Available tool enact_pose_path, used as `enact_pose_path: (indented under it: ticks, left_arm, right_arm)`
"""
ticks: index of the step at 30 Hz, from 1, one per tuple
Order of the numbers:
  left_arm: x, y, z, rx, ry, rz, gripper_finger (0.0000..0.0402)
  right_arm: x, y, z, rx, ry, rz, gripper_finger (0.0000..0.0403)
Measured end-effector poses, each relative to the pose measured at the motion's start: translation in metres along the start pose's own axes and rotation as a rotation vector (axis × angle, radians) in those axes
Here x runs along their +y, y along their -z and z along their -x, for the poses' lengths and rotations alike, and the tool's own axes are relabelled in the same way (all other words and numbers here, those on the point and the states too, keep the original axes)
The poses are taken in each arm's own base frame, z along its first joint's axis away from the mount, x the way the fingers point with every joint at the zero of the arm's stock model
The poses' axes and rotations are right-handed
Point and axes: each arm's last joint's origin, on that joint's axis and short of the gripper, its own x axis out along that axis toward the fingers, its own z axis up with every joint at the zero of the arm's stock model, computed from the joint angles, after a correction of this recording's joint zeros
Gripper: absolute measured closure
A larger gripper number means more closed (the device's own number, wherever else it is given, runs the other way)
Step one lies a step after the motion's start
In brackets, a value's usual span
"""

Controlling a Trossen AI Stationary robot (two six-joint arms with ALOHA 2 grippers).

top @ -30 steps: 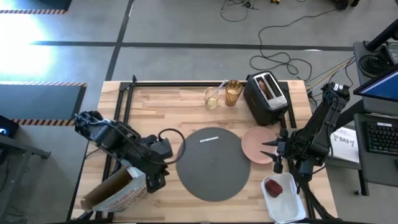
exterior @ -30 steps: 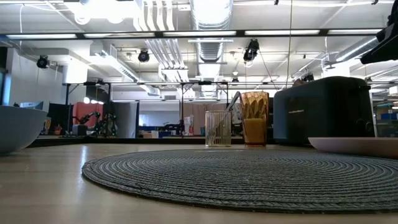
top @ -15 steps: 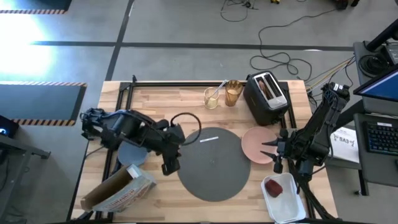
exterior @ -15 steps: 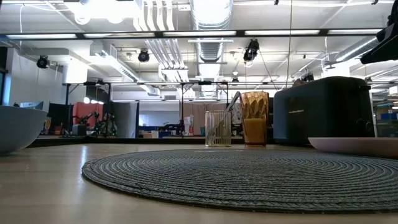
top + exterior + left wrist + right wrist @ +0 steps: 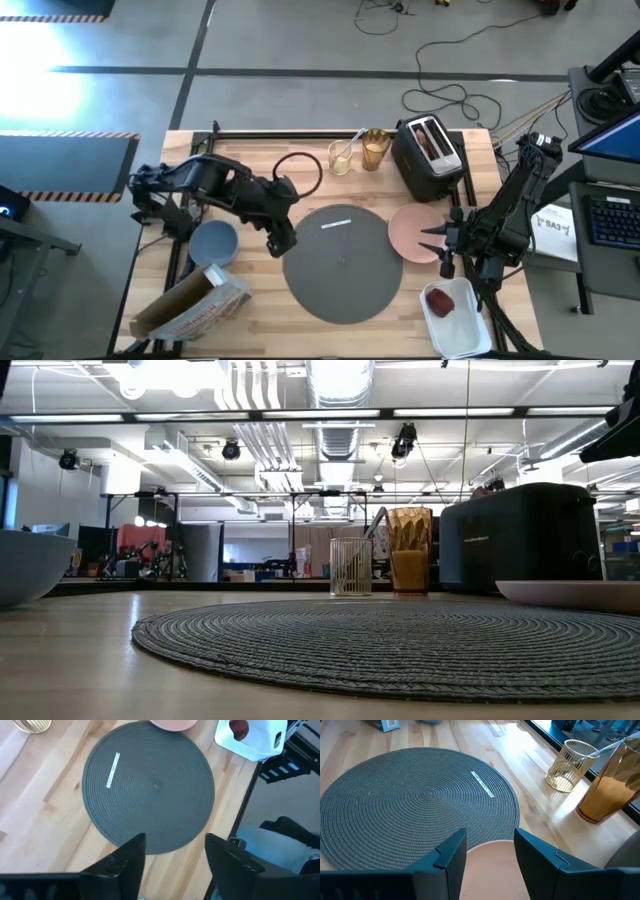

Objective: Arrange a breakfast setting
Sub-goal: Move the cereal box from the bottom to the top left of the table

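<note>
Left hand (image 5: 283, 243) now open at mat (image 5: 340, 262) edge, off blue bowl (image 5: 213, 243).

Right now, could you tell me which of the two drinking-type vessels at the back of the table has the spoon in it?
The pale wire-mesh cup holds the spoon; the amber tumbler beside it, nearer the toaster, holds none.
</note>
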Motion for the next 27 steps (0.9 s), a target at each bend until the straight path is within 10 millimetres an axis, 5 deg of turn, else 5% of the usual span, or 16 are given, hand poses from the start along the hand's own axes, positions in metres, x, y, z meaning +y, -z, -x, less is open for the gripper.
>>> enact_pose_path:
  ticks: [6,10,15,20,27]
  left_arm:
    - [0.006,-0.001,0.008,0.019,0.044,0.130,0.0178]
    - [0.027,-0.006,0.032,-0.031,0.075,0.205,0.0177]
    - [0.047,-0.006,0.055,-0.089,0.100,0.080,0.0177]
    - [0.049,0.002,0.047,-0.043,0.079,0.032,0.0177]
    - [0.054,0.023,0.016,0.109,-0.011,0.298,0.0177]
  right_arm:
    - [0.000,0.000,0.000,0.000,0.000,0.000,0.0248]
    - [0.000,0.000,0.000,0.000,0.000,0.000,0.0248]
    - [0.000,0.000,0.000,0.000,0.000,0.000,0.0248]
    - [0.000,0.000,0.000,0.000,0.000,0.000,0.0248]
    - [0.000,0.000,0.000,0.000,0.000,0.000,0.0248]
